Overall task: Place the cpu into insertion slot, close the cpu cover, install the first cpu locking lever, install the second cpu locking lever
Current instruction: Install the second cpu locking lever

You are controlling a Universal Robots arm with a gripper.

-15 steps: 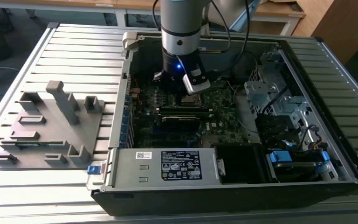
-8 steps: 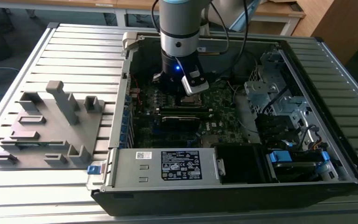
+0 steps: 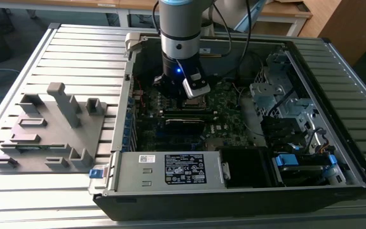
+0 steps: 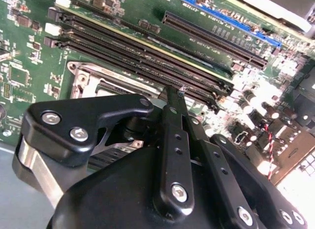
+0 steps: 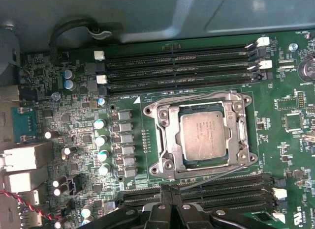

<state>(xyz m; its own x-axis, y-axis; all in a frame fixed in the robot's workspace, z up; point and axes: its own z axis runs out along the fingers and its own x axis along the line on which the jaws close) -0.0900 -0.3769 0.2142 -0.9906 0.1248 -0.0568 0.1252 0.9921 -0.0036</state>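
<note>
Cpu point(image 5: 203, 136) seated flat in the insertion slot point(image 5: 185, 162), silver-grey top facing up. Cpu cover point(image 5: 167, 137) lying down around the chip, frame flat against the socket, chip showing through the square cut-out. Thin wire locking lever point(image 5: 242, 133) running along one side of the cover; whether latched, cannot tell. Socket set on the dark green motherboard point(image 5: 78, 116), flanked on two opposite sides by long black memory slots point(image 5: 177, 62). Pincer point(image 5: 170, 190) poised just beside the cover's edge, over the nearer bank of memory slots, fingers drawn close together and holding nothing; black fingers point(image 4: 172, 135) seen from behind in the second wrist view. In the exterior view, pincer point(image 3: 193, 93) reaching down into the open computer case point(image 3: 170, 174), which rests on a slatted metal worktop point(image 3: 75, 57) beside a grey fixture point(image 3: 49, 129).
</note>
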